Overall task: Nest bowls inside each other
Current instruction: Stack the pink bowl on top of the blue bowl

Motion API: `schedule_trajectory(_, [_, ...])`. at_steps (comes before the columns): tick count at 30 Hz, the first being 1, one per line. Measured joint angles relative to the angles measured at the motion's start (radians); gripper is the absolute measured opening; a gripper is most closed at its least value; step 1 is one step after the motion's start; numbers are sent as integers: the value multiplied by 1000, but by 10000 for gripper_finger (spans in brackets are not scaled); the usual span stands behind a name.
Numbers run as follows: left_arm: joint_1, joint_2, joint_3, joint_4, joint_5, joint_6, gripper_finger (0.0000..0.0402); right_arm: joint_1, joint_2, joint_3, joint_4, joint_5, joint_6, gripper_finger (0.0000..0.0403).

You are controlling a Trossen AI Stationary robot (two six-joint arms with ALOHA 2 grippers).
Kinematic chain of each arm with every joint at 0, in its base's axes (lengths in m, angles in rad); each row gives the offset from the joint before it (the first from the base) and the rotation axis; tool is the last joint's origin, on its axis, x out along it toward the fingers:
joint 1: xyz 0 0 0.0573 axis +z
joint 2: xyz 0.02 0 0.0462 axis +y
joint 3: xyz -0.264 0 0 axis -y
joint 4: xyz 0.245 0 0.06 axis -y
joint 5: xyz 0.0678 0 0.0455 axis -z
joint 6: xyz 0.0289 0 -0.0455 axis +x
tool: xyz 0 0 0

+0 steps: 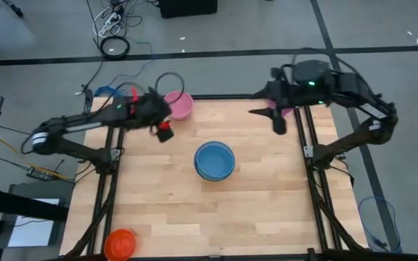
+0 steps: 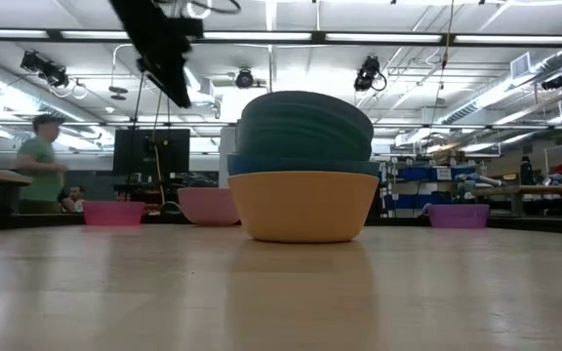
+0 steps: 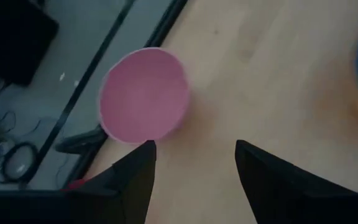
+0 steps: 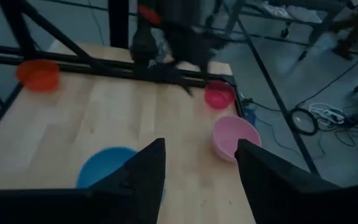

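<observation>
A stack of bowls [image 1: 214,161] stands on its base in the table's middle. It looks blue from above. In the low view it shows a tan-yellow bowl [image 2: 303,207] below and blue and dark teal ones [image 2: 303,127] above. A pink bowl [image 1: 178,106] [image 3: 143,96] sits at the far edge, left of the middle. My left gripper [image 1: 164,133] [image 3: 194,168] hovers open and empty just on the near side of the pink bowl. My right gripper [image 1: 278,123] [image 4: 201,162] hangs open and empty high over the far right.
An orange bowl [image 1: 120,244] [image 4: 38,73] sits at the near left corner. A magenta bowl [image 4: 219,94] [image 2: 113,213] is by the far left corner. A purple bowl [image 2: 457,215] is at the far right, under my right arm. Black frame rails [image 1: 107,181] run along both sides. A person [image 2: 39,161] stands in the room behind.
</observation>
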State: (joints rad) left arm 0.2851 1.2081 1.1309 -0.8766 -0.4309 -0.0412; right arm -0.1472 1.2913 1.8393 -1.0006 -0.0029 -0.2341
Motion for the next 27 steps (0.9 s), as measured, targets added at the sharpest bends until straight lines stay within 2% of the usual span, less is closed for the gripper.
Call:
schedule_trajectory(4, [119, 161, 105, -32, 71, 124, 228, 45, -61, 0, -62, 42, 8, 188])
schedule_trajectory(9, [205, 335, 221, -76, 149, 272, 228, 84, -135, 0, -129, 90, 42, 185])
schedule_trajectory(14, [286, 470, 322, -141, 283, 379, 227, 104, -199, 0, -198, 154, 74, 185])
schedule_trajectory(19, [355, 565, 402, -217, 395, 436, 227, 108, -245, 0, -252, 172, 108, 182])
schedule_trajectory(27, [395, 643, 432, -219, 452, 485, 227, 108, -292, -48, -267, 197, 114, 181])
